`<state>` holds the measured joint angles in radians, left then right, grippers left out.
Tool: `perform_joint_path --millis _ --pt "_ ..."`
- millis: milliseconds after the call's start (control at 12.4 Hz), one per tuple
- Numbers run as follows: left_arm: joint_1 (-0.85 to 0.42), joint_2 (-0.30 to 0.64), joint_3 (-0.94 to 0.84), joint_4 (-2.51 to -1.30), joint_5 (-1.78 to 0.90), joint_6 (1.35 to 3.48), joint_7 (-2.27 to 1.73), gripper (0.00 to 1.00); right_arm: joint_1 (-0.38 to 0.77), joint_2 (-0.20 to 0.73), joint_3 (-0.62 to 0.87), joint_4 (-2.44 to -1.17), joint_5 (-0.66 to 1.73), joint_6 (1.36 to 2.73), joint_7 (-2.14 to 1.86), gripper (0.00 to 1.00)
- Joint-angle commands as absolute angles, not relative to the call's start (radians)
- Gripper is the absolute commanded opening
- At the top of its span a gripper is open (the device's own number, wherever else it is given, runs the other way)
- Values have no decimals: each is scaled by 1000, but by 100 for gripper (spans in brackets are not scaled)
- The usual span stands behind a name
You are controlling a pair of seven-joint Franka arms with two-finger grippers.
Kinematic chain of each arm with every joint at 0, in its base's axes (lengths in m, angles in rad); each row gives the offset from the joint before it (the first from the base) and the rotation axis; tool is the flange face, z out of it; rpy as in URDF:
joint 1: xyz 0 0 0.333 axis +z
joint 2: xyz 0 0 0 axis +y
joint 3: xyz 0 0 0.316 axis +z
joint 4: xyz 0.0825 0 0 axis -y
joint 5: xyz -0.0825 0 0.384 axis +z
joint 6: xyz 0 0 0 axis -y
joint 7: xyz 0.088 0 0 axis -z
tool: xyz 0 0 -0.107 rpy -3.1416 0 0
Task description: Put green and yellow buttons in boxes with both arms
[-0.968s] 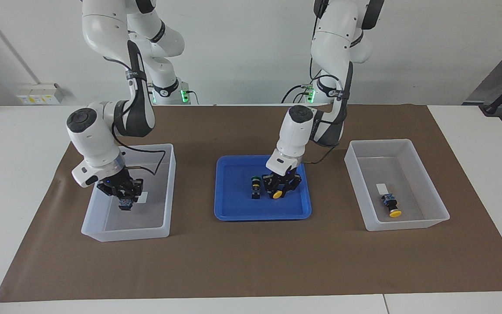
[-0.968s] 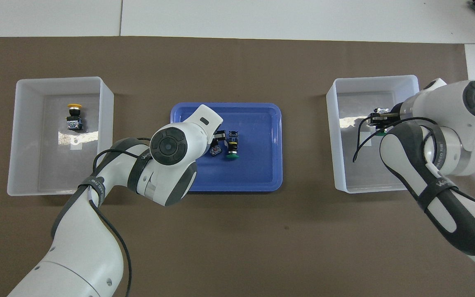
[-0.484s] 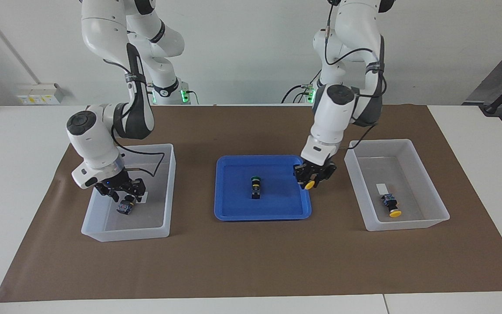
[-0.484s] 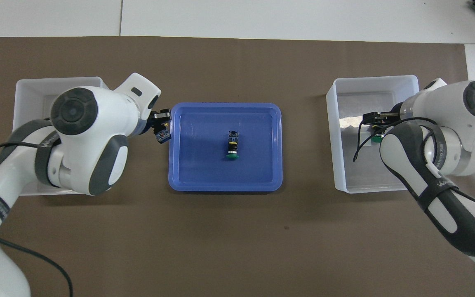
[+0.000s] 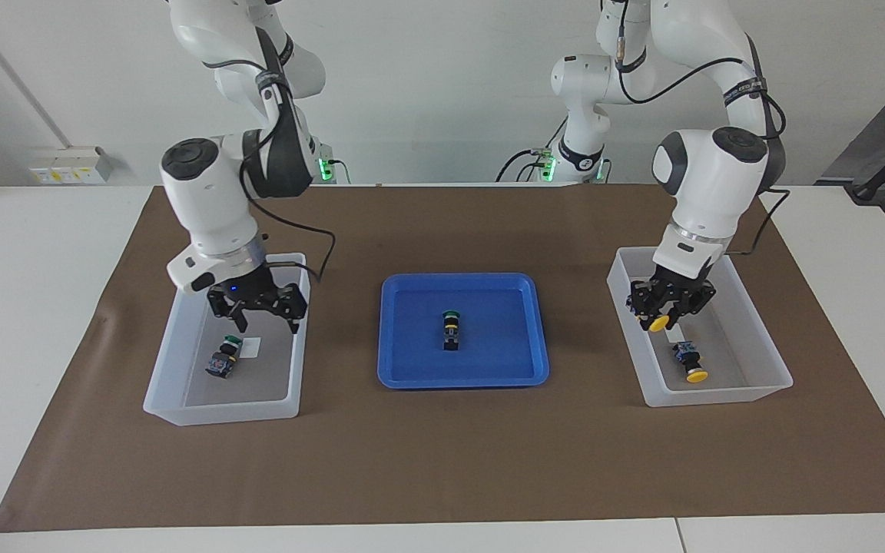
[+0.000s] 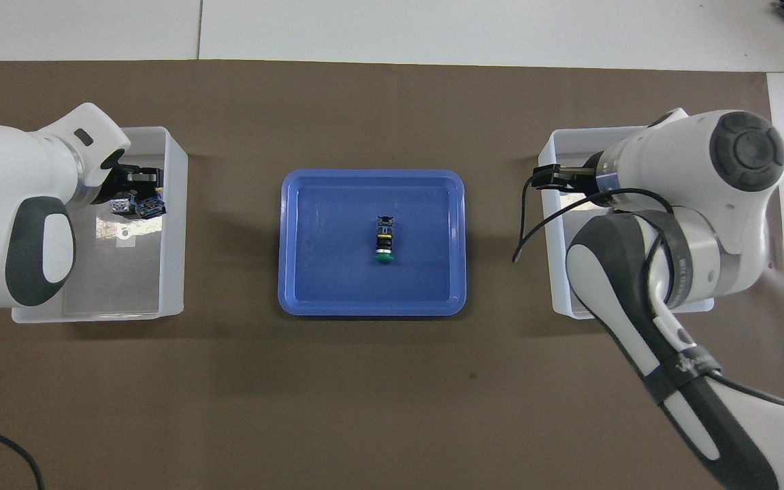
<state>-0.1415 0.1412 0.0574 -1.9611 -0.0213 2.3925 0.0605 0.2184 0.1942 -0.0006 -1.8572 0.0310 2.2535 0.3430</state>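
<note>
A yellow mushroom-capped button [image 5: 658,322] hung pinched in the left gripper [image 5: 670,306] over its translucent tub [image 5: 765,346], while the right gripper [image 5: 258,307] gaped empty above the other tub [image 5: 174,369].

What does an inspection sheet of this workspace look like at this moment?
Surface: brown mat on white table.
Job's things: one green button in blue tray; one green button in the box at the right arm's end; one yellow button lying in the box at the left arm's end.
Clutter: nothing seen.
Grippers: right gripper open over its box; left gripper shut on a second yellow button, over its box.
Cables: black cables run along both arms.
Surroundings: white wall; wall sockets.
</note>
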Motion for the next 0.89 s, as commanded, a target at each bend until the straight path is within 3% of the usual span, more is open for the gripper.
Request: perform_joint_path --millis 0,484,565,645,726,806 --pt "-71 159 44 -1991 -11 2473 242 0 334 212 0 -1853 38 2276 507 100" --pt "-35 204 44 -2057 -11 2531 285 0 538 340 -2 -1867 25 2445 686 100" --pt "-37 204 43 -2075 -11 2531 297 13 570 379 -2 -1867 23 2497 715 100" --pt "-43 204 43 -2079 -11 2525 302 44 590 412 -3 -1864 11 2531 732 100" --pt "-49 204 43 -2079 -9 2523 302 84 597 434 -2 -1862 -32 2545 733 100" --pt "-49 206 44 -2076 -11 2522 301 88 597 437 -2 -1864 -55 2549 744 100"
